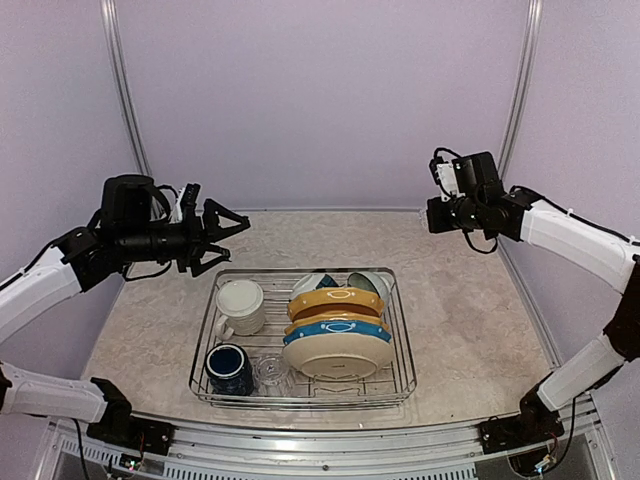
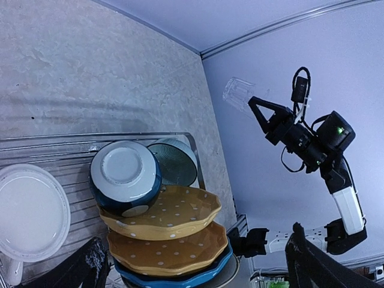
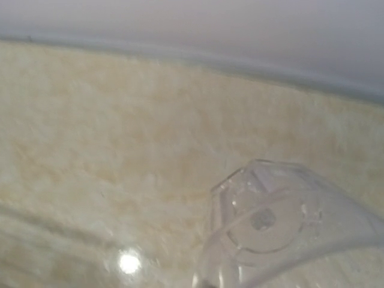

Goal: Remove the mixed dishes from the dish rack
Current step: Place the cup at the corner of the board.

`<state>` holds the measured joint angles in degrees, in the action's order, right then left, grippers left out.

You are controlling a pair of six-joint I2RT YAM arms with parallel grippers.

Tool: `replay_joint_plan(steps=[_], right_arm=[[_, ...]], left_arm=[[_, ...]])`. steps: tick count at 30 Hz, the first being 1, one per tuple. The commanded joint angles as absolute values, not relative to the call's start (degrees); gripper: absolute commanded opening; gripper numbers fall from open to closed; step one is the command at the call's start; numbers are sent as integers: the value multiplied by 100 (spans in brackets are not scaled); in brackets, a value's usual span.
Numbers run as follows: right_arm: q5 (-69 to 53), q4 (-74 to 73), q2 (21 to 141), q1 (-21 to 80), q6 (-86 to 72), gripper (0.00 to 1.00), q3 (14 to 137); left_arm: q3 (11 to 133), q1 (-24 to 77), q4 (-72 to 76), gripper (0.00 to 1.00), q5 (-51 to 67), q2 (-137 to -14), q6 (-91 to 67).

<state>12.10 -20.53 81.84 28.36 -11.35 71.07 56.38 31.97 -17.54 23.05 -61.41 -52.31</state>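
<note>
Right gripper [image 2: 252,103] was clamped on a clear glass tumbler [image 2: 237,92], held aloft over the far right part of the marbled beige table [image 1: 470,300], well apart from the large silver wire dish rack [image 1: 404,335]. Left gripper [image 1: 238,236] hung above the rack's far left corner, fingers [image 2: 89,269] spread wide. The rack held a cream mug [image 1: 240,304] and a navy mug [image 1: 229,368] on the left, with a second glass tumbler [image 1: 272,376] just beside the navy mug. On the right stood mustard yellow plates [image 1: 336,300], a blue-rimmed plate [image 1: 336,331], a cream plate [image 1: 334,358] and a teal-and-white bowl [image 2: 125,175].
</note>
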Motion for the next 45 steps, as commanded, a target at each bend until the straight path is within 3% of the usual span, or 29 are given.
replay_joint_plan(steps=[1, 7, 16, 31, 39, 45], right_arm=[[240, -2612, 8884, 2255, -947, 0, 7614], [-383, -3719, 10420, 1693, -547, 0, 9053], [268, -4756, 12152, 1572, -167, 0, 10789], [515, -5318, 13337, 1520, 236, 0, 12205], [491, -5498, 13480, 1507, 281, 0, 12347], [498, -5532, 13498, 1511, 290, 23, 12535]], left_arm=[[5497, 3251, -1862, 99, 2193, -5903, -5227], [5443, 3434, -2108, 99, 1934, -5641, -5272], [5407, 3837, -2483, 99, 1471, -5498, -5351], [5667, 4175, -2795, 99, 1287, -5871, -5375], [5981, 4210, -3331, 99, 1195, -6251, -5240], [6145, 4274, -3558, 99, 1146, -6482, -5195]])
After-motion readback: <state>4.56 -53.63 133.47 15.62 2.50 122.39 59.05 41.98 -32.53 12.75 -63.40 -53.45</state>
